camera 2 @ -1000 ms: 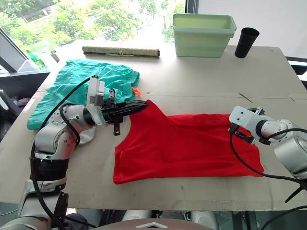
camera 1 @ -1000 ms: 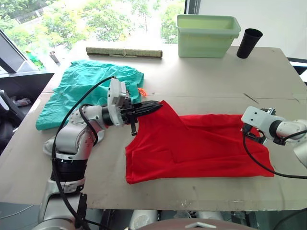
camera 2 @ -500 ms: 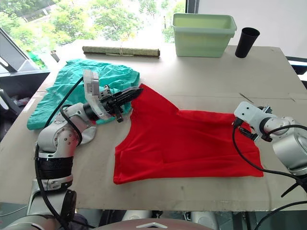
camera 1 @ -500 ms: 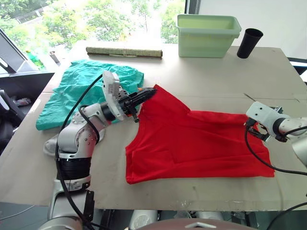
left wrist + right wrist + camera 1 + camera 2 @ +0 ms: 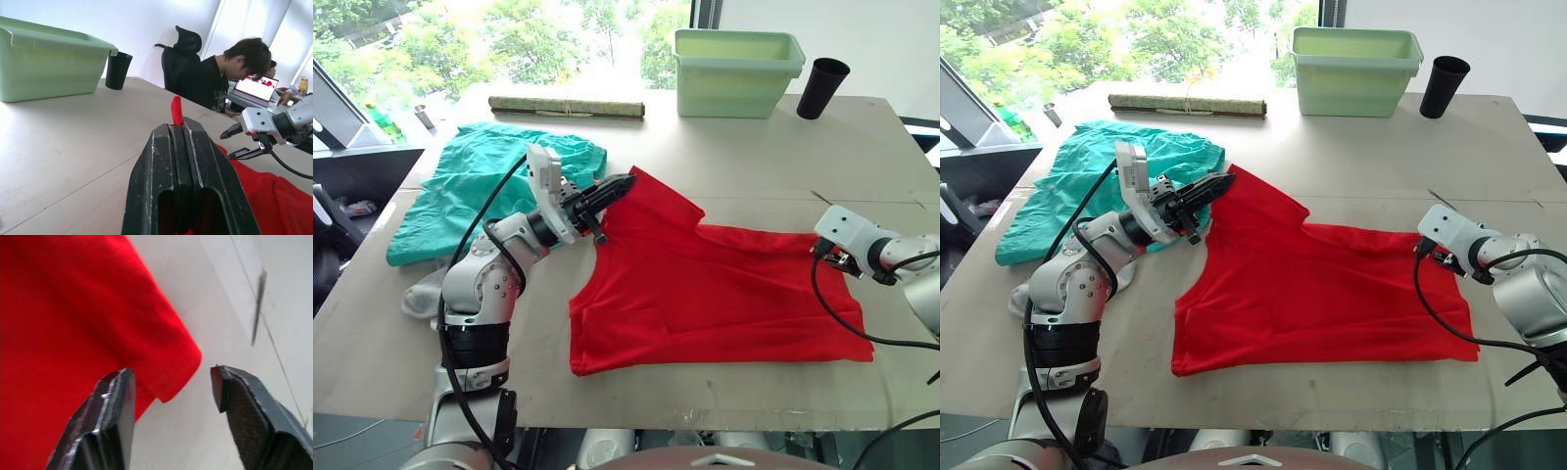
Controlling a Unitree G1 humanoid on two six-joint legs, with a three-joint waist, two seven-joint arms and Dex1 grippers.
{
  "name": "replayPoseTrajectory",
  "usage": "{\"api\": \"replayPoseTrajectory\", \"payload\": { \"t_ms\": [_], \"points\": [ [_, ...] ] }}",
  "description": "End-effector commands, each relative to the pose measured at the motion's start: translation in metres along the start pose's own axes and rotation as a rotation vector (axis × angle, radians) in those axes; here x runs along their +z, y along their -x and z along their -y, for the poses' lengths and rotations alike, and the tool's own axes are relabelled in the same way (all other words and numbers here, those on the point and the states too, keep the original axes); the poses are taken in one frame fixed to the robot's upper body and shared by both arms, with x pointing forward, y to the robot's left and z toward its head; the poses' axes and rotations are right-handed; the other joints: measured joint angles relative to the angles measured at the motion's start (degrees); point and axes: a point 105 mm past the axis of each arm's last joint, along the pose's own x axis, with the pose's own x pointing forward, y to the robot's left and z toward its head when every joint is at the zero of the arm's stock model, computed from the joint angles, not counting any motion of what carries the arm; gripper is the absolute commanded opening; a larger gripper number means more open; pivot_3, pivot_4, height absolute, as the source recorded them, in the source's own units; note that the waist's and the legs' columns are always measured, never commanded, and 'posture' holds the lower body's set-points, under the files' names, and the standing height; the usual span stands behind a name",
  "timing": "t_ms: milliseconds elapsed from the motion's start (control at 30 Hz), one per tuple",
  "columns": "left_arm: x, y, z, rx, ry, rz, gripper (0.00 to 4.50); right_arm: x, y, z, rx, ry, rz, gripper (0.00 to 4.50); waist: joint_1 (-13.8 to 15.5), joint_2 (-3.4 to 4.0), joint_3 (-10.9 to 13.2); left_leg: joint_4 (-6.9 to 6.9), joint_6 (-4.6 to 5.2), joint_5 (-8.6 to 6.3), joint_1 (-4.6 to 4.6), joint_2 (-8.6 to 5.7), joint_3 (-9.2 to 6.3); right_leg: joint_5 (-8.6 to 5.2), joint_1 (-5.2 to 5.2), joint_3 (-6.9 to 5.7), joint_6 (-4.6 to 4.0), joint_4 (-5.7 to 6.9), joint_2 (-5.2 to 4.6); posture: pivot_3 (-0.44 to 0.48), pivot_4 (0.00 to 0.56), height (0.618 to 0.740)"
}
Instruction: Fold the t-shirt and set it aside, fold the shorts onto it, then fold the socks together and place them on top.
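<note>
Red fabric of the t-shirt [image 5: 715, 294] spreads across the middle of the table [image 5: 754, 166], one corner lifted where the left gripper [image 5: 625, 183] pinches it with fingers pressed together. At the shirt's far right edge the right gripper [image 5: 171, 382] hovers with fingers spread, touching nothing. Beyond the left arm lie the teal shorts [image 5: 470, 176], with a pale sock [image 5: 419, 296] near the table's left edge

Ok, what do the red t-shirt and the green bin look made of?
T-shirt: thin matte woven or knit cloth, judging by its soft wrinkles and drape from the left gripper. Bin: probably moulded plastic, pale green, smooth with a slight sheen and rolled rim.
</note>
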Motion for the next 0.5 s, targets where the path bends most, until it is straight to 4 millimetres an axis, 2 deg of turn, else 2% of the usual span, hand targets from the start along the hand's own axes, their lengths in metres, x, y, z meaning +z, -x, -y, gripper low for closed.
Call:
{"api": "replayPoseTrajectory", "payload": {
  "t_ms": [33,300,400,500],
  "points": [
    [0.014,-0.004,0.008,-0.034,-0.052,0.031,0.00,0.005,0.003,0.007,-0.034,0.023,0.016,2.86,0.00,0.00,0.00,0.00,0.00,0.00,0.00,0.00,0.00,0.00,0.00,0.00,0.00,0.00,0.00,0.000,0.150,0.740],
    [0.014,-0.007,0.010,-0.045,-0.062,0.031,0.00,0.000,-0.002,0.001,0.013,-0.029,0.004,2.86,0.00,0.01,0.01,0.00,-0.01,0.00,0.00,0.00,0.00,0.00,0.00,0.00,0.00,0.00,0.00,0.000,0.150,0.740],
    [0.014,-0.007,0.011,-0.047,-0.064,0.033,0.00,0.001,-0.005,-0.001,0.045,-0.089,0.004,2.13,-0.01,0.01,0.01,0.00,-0.01,0.00,0.00,0.00,0.00,0.00,0.00,0.00,0.00,-0.01,0.00,0.000,0.150,0.740],
    [0.013,-0.008,0.012,-0.048,-0.065,0.036,0.00,0.002,-0.007,-0.001,0.066,-0.112,0.000,0.65,-0.01,0.01,0.01,0.00,-0.01,0.01,0.02,0.00,0.00,0.00,0.01,0.00,0.00,0.01,0.01,0.000,0.150,0.740]
  ]
}}
